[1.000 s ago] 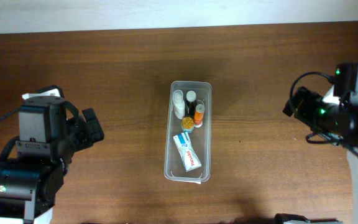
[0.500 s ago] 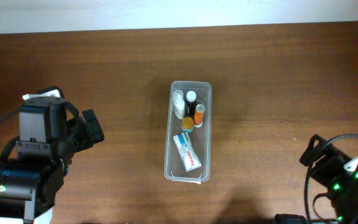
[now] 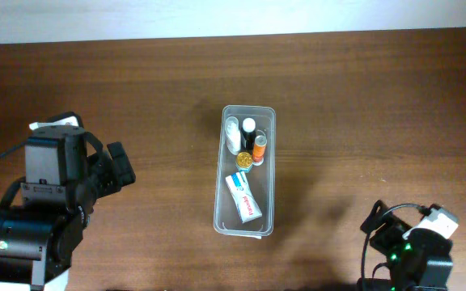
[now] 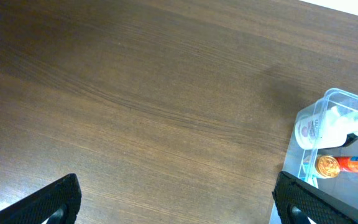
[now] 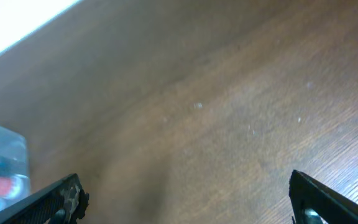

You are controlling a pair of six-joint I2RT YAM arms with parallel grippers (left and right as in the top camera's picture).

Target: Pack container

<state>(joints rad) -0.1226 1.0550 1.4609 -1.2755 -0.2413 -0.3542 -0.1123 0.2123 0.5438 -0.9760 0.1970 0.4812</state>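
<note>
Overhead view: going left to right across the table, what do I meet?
The left arm → the clear plastic container → the right arm.

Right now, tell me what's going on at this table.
Nothing is being handled. The container sits in the middle of the table, already holding a white and blue box and several small bottles. The left gripper and right gripper are both open and empty, well off to either side.
</note>
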